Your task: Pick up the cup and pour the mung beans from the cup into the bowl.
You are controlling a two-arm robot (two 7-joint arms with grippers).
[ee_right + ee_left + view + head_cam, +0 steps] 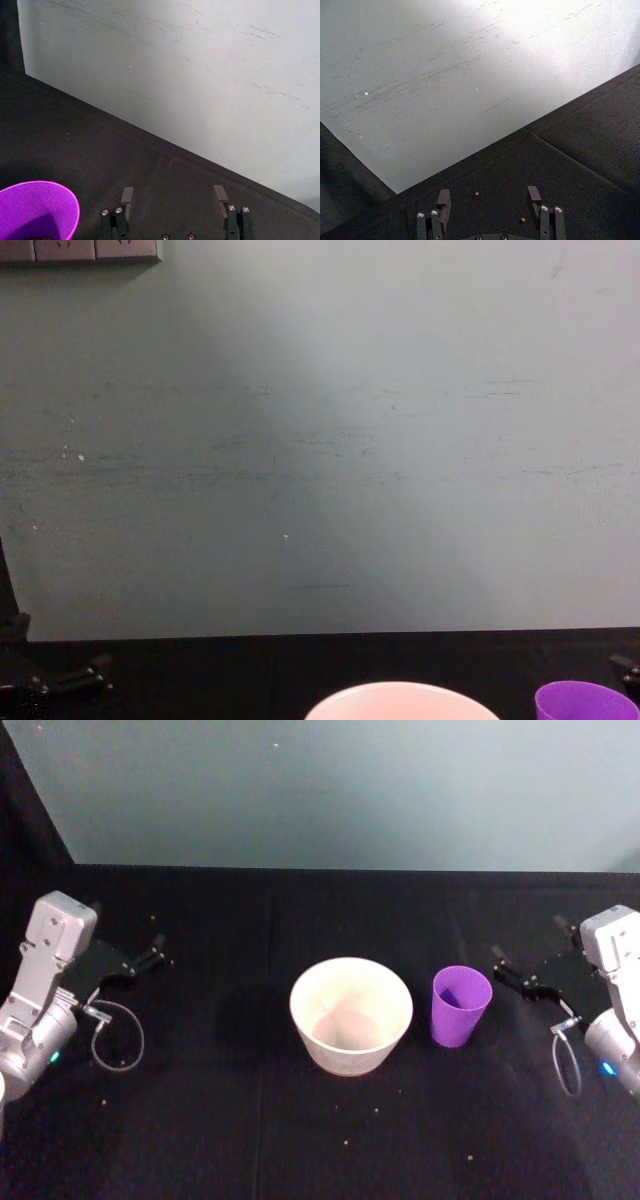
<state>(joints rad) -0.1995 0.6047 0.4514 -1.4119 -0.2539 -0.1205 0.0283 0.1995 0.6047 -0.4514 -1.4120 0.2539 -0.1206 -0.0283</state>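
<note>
The purple cup [461, 1005] stands upright on the black table, just right of the pale bowl [351, 1015] at the centre. Its rim also appears in the right wrist view [37, 209] and the chest view [586, 702], beside the bowl's rim [400, 702]. I cannot make out the mung beans inside the cup. My right gripper [527, 968] hovers open a short way right of the cup, nothing between its fingers [126, 196]. Far left, my left gripper [155, 955] is open and empty, well away from the bowl.
A grey-green wall [340, 790] rises behind the table's far edge. A few loose beans [476, 193] lie scattered on the black cloth, some in front of the bowl [346, 1142]. A cable loop [118, 1038] hangs by the left arm.
</note>
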